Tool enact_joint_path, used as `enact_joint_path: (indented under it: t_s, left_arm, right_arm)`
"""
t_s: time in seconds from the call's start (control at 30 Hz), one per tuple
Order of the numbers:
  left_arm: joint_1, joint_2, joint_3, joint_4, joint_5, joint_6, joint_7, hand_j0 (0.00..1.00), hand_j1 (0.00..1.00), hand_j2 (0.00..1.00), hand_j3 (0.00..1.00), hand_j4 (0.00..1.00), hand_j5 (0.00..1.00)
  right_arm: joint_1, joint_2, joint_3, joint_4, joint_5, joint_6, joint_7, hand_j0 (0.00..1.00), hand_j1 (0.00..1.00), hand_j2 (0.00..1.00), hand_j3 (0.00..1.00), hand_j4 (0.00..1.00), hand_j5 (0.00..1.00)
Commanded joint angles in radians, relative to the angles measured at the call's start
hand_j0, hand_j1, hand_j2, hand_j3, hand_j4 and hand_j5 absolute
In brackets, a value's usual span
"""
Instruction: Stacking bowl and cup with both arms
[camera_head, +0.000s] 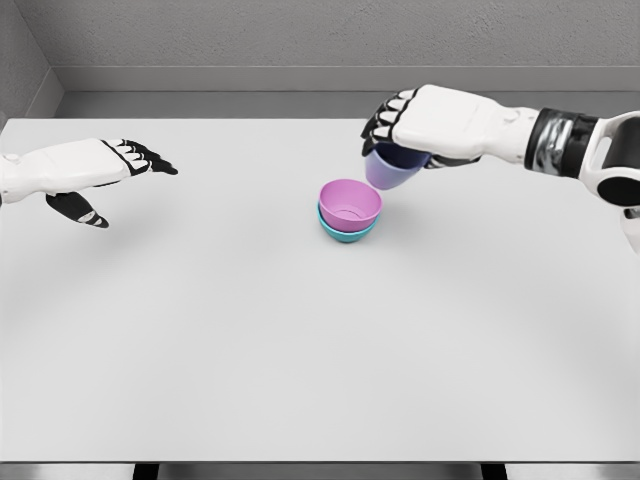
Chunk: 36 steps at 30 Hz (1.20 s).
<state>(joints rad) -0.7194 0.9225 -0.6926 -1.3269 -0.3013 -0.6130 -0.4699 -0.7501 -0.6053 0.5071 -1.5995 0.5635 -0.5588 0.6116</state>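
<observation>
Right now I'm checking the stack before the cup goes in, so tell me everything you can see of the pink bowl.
The pink bowl is a small round bowl, smooth and matte like plastic, with an open mouth and nothing visible inside. It sits upright, tilted slightly, nested in a teal bowl whose rim and lower wall show beneath it, near the middle of the white table. The lavender cup, held in the right hand, hangs close to its upper right rim; whether they touch is unclear.
</observation>
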Motion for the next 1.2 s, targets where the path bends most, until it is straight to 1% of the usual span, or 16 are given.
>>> enact_joint_path:
  t_s: [0.0,0.07,0.13,0.23,0.5,1.17]
  left_arm:
    - [0.000,0.001,0.001,0.000,0.005,0.002,0.000,1.00,1.00,1.00,1.00,1.00,1.00]
    - [0.000,0.001,0.001,0.000,0.005,0.002,0.000,1.00,1.00,1.00,1.00,1.00,1.00]
    - [0.000,0.001,0.001,0.002,0.005,0.002,0.000,1.00,1.00,1.00,1.00,1.00,1.00]
    - [0.000,0.001,0.001,0.002,0.005,0.002,0.000,1.00,1.00,1.00,1.00,1.00,1.00]
    - [0.000,0.001,0.001,0.002,0.005,0.002,0.000,1.00,1.00,1.00,1.00,1.00,1.00]
    - [0.000,0.001,0.001,0.002,0.004,0.002,0.000,1.00,1.00,1.00,1.00,1.00,1.00]
  right_arm:
    - [0.000,0.001,0.002,-0.008,-0.004,-0.020,-0.001,0.69,0.69,0.69,0.69,0.69,0.69]
    - [0.000,0.001,0.004,-0.011,-0.004,-0.020,-0.001,0.69,0.69,0.69,0.69,0.69,0.69]
    - [0.000,0.019,0.008,-0.011,-0.004,-0.021,-0.001,0.69,0.69,0.69,0.69,0.69,0.69]
    - [0.000,0.027,0.013,-0.011,-0.004,-0.032,-0.001,0.69,0.69,0.69,0.69,0.69,0.69]
    - [0.000,0.036,0.033,-0.010,-0.004,-0.035,-0.001,0.69,0.69,0.69,0.69,0.69,0.69]
    - [0.000,0.052,0.056,0.052,-0.002,-0.033,-0.001,0.69,0.69,0.69,0.69,0.69,0.69]
